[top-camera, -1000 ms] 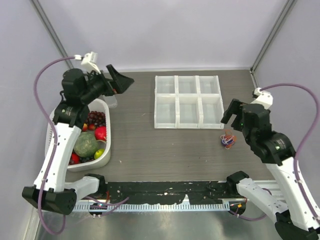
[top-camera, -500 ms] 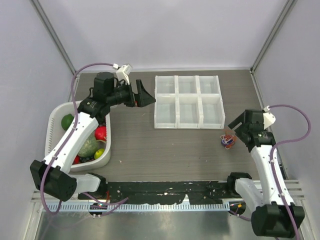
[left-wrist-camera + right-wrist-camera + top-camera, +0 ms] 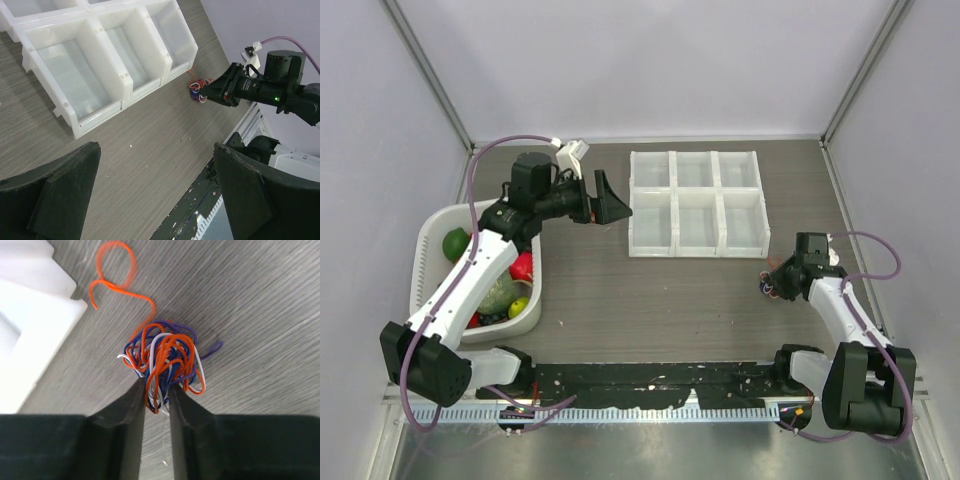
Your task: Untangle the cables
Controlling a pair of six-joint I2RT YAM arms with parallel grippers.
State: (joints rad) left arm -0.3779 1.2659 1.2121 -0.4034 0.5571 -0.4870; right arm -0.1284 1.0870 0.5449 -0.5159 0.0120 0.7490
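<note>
Strands of orange, blue and white, the cables (image 3: 162,357), are lying in one tight knot on the wood-grain table (image 3: 250,300), right at the tips of my right gripper (image 3: 156,390). Its two fingers are standing close together and pinching the nearest loops of the knot between them. The bulk of the tangle is bunching just beyond the tips. One loose orange strand (image 3: 117,270) is curling farther out, ahead and to the left of these jaws, beside the corner of the white compartment tray (image 3: 30,315). My left gripper (image 3: 155,200) is hanging well apart from the tangle, jaws spread wide and holding nothing. The tray is sitting ahead of those jaws, and the knot is lying beyond the tray's far corner.
</note>
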